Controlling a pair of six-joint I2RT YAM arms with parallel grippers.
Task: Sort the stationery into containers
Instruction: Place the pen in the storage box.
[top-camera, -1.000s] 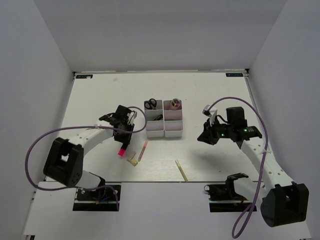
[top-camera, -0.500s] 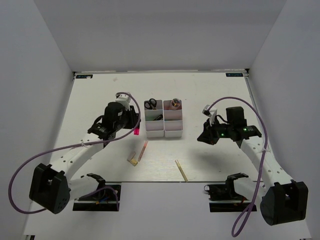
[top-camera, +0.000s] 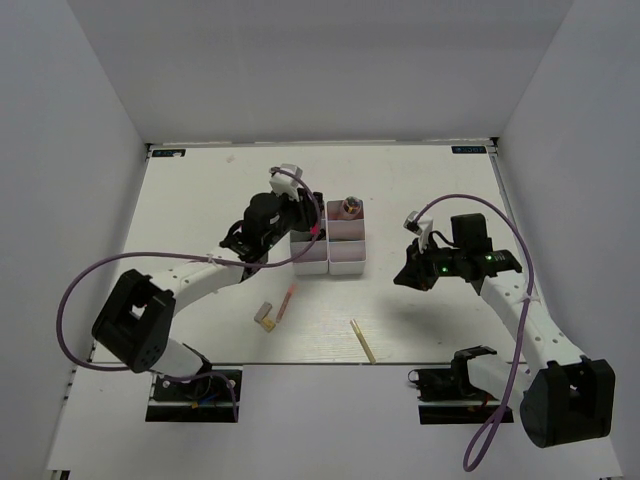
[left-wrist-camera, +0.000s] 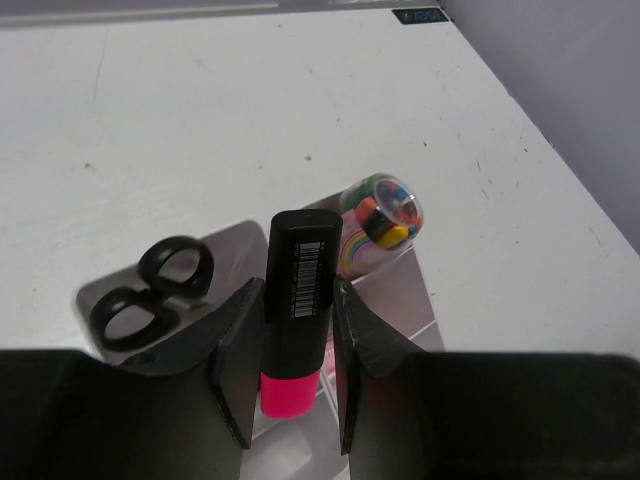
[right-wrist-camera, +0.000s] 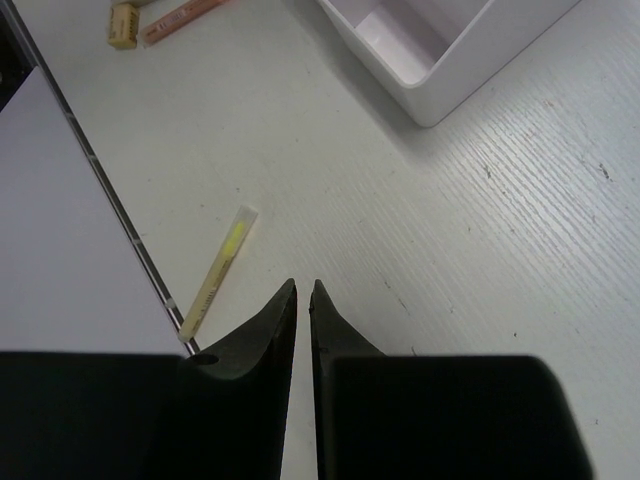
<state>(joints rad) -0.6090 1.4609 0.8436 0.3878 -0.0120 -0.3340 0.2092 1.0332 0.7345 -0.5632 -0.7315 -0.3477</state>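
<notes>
Pink marker (left-wrist-camera: 290, 385), black-barrelled, barcode label uppermost: clamped across its barrel by the left pincer (left-wrist-camera: 297, 290), fingers closed part-way against both flanks, black end pointing to 12 o'clock. Carried above the white bins (top-camera: 346, 268), over the left column. Held lengthwise, probably for a clean drop into a compartment little wider than itself. Exact compartment underneath: cannot tell.

White bins: cluster at the centre of the tabletop (top-camera: 200, 190), two columns. Black scissors (left-wrist-camera: 150, 290) already lodged in the left compartment at 12 o'clock, handles up. Clear tub (left-wrist-camera: 382, 210) of rainbow-coloured bits in the right compartment at 12 o'clock. Nearest right compartment bare inside, as seen from the right wrist.

Loose stock on the tabletop, unsorted: pink pencil (top-camera: 288, 298) at 7 o'clock of the bins; small tan piece (top-camera: 266, 315) just beside its near end; tan pencil (top-camera: 362, 341) apart at 5 o'clock, close to the near edge.

Right pincer (right-wrist-camera: 303, 290): fingers all but together, a mere slit between the tips, nothing held. Hovering at 3 o'clock of the bins, tips angled down toward the tan pencil. Probably parked clear of the other pincer's path and well placed for that pencil afterwards.

Risk noted: marker catching on a bin wall if released off-centre.
</notes>
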